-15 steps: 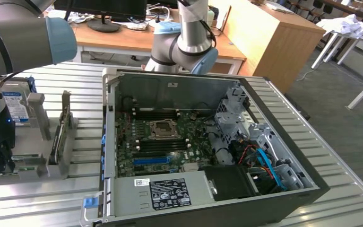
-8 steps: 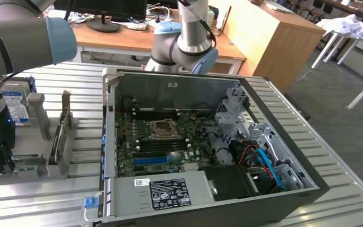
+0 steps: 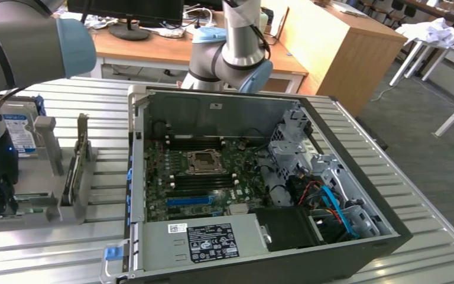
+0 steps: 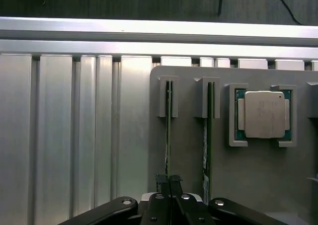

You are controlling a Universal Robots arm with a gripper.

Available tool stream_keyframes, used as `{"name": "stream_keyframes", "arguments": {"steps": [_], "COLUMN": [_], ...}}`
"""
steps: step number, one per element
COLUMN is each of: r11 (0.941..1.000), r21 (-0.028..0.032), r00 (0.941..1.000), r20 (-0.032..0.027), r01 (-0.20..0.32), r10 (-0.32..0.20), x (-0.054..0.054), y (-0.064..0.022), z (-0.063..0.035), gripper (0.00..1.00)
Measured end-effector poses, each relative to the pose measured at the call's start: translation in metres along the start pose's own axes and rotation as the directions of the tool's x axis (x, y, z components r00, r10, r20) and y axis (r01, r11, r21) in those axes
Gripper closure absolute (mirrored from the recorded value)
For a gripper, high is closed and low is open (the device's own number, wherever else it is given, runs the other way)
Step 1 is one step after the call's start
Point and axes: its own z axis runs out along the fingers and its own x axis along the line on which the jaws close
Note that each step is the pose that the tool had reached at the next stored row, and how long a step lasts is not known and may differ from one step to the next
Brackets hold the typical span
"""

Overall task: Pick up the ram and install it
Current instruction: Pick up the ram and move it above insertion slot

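Currently, the thin green circuit-board ram stick (image 4: 168,130), judged light, stiff and fragile, is being pinched by its exposed edge between the black gripper's (image 4: 169,181) nearly closed jaws.

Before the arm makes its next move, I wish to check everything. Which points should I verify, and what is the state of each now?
1. The tool is shut on the ram: ok.
2. The ram stands on edge in the grey holder: ok.
3. The second stick is outside the grip: ok.
4. The processor sits in its pocket, apart from the tool: ok.
5. The computer case is open: ok.
6. The black slots look empty: ok.
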Motion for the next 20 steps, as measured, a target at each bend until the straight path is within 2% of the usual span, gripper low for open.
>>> {"name": "stream_keyframes", "arguments": {"steps": [12, 20], "r11": [1.0, 1.0], "r21": [0.0001, 0.0001], "r00": [1.0, 1.0], "r20": [0.002, 0.002], "r01": [0.0, 0.0], "r10": [0.0, 0.0], "x": [-0.001, -0.001], "y": [0.0007, 0.0013], "z": [-0.0156, -0.0359], "gripper": [0.88, 0.88]}}
